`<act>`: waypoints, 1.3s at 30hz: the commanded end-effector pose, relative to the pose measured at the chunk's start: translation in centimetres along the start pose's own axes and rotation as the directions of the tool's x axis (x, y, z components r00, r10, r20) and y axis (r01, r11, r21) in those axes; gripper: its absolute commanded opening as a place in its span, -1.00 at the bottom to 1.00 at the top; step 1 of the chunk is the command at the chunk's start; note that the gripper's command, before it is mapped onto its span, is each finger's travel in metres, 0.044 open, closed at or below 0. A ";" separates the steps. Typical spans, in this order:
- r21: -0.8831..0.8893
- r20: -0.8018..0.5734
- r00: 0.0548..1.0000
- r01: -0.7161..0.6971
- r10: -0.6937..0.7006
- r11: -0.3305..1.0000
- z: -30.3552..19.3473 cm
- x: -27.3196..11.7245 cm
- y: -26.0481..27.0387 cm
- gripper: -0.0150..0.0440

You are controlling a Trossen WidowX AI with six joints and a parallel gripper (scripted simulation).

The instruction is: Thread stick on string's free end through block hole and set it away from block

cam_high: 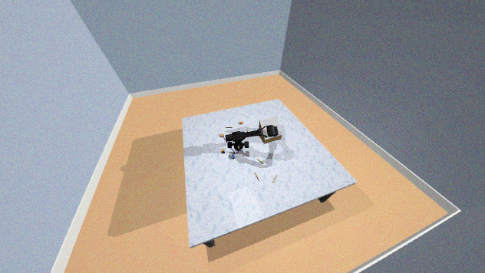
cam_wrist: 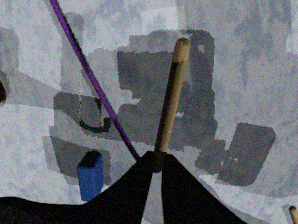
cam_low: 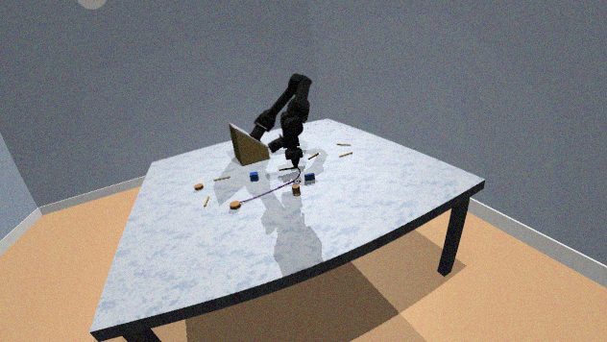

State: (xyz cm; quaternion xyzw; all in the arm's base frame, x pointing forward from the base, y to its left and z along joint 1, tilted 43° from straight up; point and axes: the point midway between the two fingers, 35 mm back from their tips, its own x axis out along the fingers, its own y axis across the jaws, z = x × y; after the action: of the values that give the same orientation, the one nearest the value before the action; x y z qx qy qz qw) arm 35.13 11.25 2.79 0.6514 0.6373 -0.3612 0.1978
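My gripper (cam_low: 296,166) (cam_wrist: 158,159) is shut on one end of a thin wooden stick (cam_low: 286,168) (cam_wrist: 170,97), low over the table. The stick's free end points away from the fingertips. The purple string (cam_low: 269,191) (cam_wrist: 90,72) runs from the fingertips to a round wooden button (cam_low: 234,205) (cam_high: 222,135). A small brown wooden block (cam_low: 296,190) (cam_high: 222,151) stands on the table close to the string, on the camera's side of the gripper in the exterior view. Its hole cannot be made out, and only a dark edge shows at the wrist view's left border.
One blue block (cam_low: 309,177) lies right of the gripper in the exterior view, another blue block (cam_low: 254,177) left. A large brown wedge (cam_low: 251,150) stands by the arm's base. Another button (cam_low: 199,186) and several loose sticks, including one stick (cam_low: 313,156) near the gripper, lie around.
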 end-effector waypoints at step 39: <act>0.004 -0.001 1.000 0.000 0.000 1.000 2.6 2.2 -2.4 -0.49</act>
State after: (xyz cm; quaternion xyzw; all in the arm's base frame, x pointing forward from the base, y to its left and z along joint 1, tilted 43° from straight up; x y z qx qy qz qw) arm 32.03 11.53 0.26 0.6511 0.6373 -0.3629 0.1956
